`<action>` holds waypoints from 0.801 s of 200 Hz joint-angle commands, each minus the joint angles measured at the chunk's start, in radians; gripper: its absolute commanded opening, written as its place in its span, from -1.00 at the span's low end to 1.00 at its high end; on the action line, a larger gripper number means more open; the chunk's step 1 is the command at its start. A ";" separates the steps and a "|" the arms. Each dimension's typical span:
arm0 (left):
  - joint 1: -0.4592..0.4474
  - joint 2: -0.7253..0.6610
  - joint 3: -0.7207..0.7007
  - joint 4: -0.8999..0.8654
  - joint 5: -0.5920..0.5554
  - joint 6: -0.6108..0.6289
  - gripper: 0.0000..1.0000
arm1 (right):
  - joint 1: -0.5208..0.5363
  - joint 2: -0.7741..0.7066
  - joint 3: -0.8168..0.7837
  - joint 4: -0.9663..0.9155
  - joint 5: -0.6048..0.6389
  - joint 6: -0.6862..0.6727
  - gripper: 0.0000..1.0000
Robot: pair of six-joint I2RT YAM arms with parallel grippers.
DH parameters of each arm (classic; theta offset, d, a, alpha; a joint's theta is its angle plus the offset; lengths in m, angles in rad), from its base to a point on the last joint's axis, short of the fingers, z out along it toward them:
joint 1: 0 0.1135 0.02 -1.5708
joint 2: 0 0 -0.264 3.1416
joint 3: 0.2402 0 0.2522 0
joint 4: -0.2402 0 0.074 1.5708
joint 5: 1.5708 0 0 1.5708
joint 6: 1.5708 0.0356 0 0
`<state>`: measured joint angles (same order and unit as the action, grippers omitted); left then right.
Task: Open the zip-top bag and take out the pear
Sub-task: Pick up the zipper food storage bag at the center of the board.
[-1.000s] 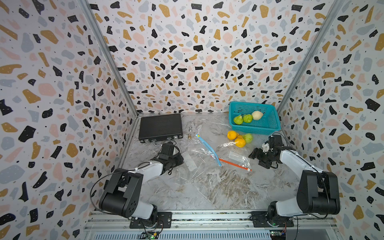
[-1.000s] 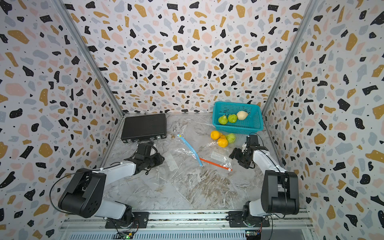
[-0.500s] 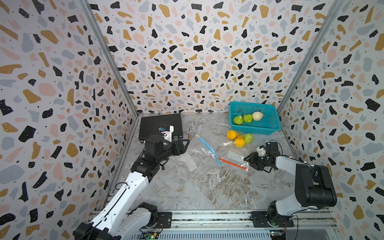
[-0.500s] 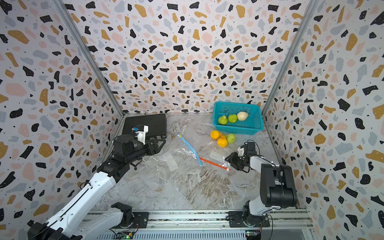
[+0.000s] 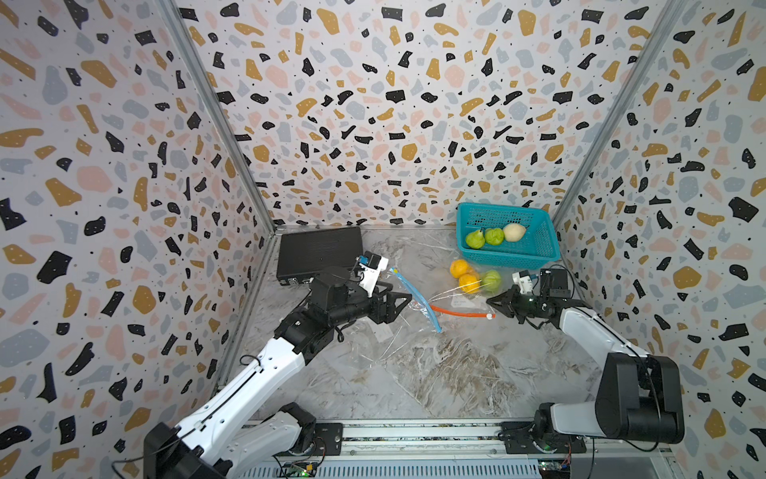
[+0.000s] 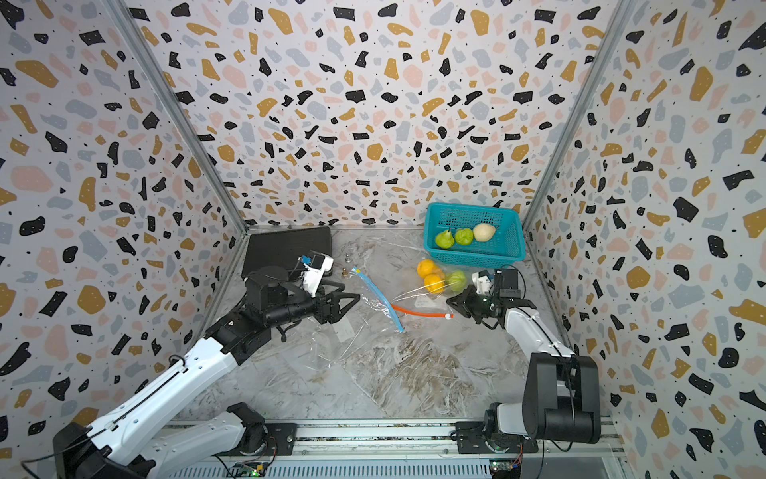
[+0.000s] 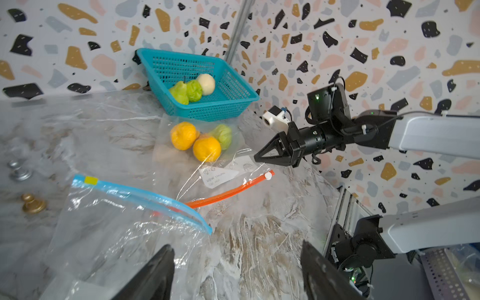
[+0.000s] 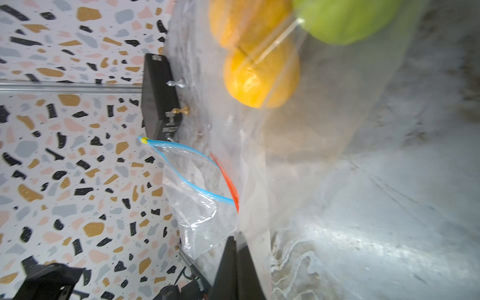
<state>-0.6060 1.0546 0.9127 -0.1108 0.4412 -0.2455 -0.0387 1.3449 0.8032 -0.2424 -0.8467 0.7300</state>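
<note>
Orange zip strip of the zip-top bag runs across the table between the two claws. Its white slider sits at the end just beside the right gripper, whose jaws are pressed together and appear to pinch the clear film at that corner. Inside the bag, the green pear rests against two oranges. It lies just past the right gripper's tip toward the teal basket, away from the zip mouth. The left gripper stands wide and empty over a second, blue-zipped bag that overlaps the strip's far end. The right arm is therefore nearer both slider and pear, so opening likely means drawing the slider along the strip toward the left gripper.
</note>
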 commanded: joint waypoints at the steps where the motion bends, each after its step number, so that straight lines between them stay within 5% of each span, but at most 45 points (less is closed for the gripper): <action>1: -0.097 0.056 0.051 0.079 -0.060 0.235 0.55 | 0.005 -0.048 0.062 -0.104 -0.111 0.050 -1.00; 65: -0.271 0.242 0.026 0.286 -0.203 0.616 0.60 | 0.005 -0.154 0.026 0.086 -0.212 0.361 -1.00; 103: -0.312 0.326 0.056 0.353 -0.315 0.776 0.62 | 0.006 -0.211 0.062 -0.024 -0.225 0.314 -1.00; 160: -0.334 0.346 0.103 0.319 -0.262 0.949 0.64 | 0.012 -0.233 0.062 -0.072 -0.262 0.266 -1.00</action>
<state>-0.9329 1.4052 0.9634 0.1612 0.1658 0.5991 -0.0368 1.1370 0.8368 -0.2859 -1.0672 1.0222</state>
